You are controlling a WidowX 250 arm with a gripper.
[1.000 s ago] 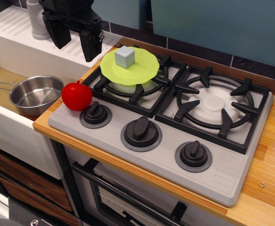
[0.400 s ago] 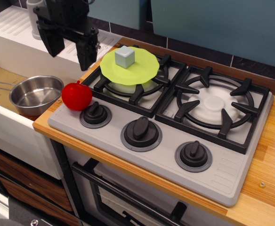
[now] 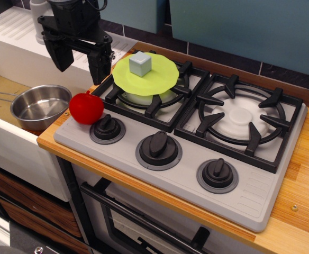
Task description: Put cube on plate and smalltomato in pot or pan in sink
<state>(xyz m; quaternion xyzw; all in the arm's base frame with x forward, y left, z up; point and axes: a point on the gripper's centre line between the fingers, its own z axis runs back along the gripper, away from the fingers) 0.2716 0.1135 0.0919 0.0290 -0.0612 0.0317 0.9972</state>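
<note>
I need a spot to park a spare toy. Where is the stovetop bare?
The right burner grate is free, as is the grey strip right of the three knobs. The left side is crowded: plate with cube, tomato, open gripper above.

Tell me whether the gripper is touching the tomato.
Apart. The only view shows the open gripper above the tomato, with white drainboard visible between its fingertips and the fruit.
</note>
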